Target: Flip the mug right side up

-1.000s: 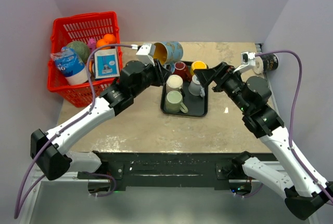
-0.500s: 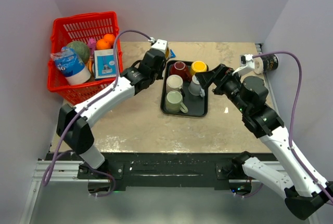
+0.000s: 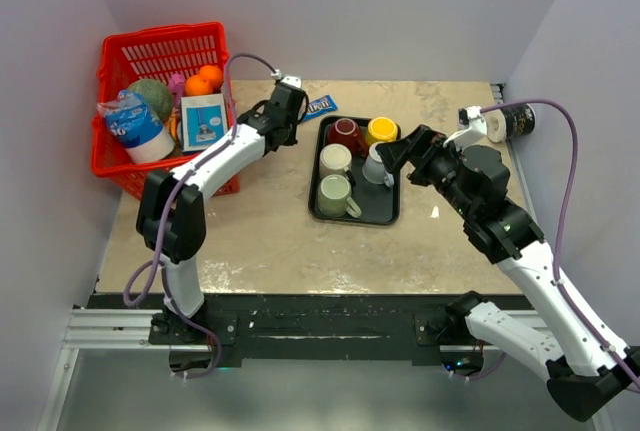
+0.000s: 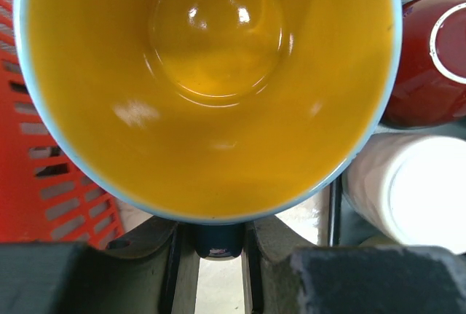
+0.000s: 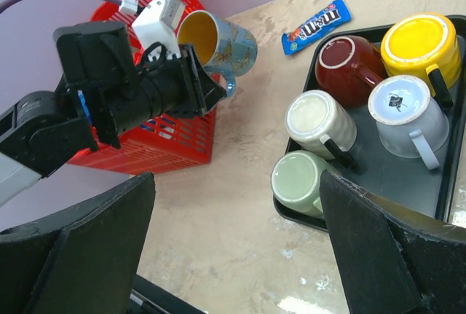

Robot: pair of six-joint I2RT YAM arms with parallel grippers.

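Observation:
My left gripper (image 4: 218,245) is shut on the dark blue handle of a blue patterned mug (image 5: 222,43) with a yellow inside (image 4: 211,73). In the right wrist view the mug hangs tilted on its side above the table by the red basket's corner, its mouth facing up and left. In the top view the left wrist (image 3: 283,109) hides the mug. My right gripper (image 5: 237,256) is open and empty, above the table just in front of the black tray (image 5: 415,186); in the top view it (image 3: 400,151) hangs over the tray's right side.
The tray (image 3: 392,213) holds several upside-down mugs: maroon (image 5: 344,66), yellow (image 5: 419,44), cream (image 5: 317,121), grey (image 5: 404,110), green (image 5: 300,179). A red basket (image 3: 118,166) of goods stands at far left. A blue candy packet (image 3: 320,104) lies behind the tray. A dark can (image 3: 516,121) lies at far right.
My left arm has swung back and to the left, away from the tray toward the basket, carrying the mug, which is now hidden in the top view. The right arm has barely shifted.

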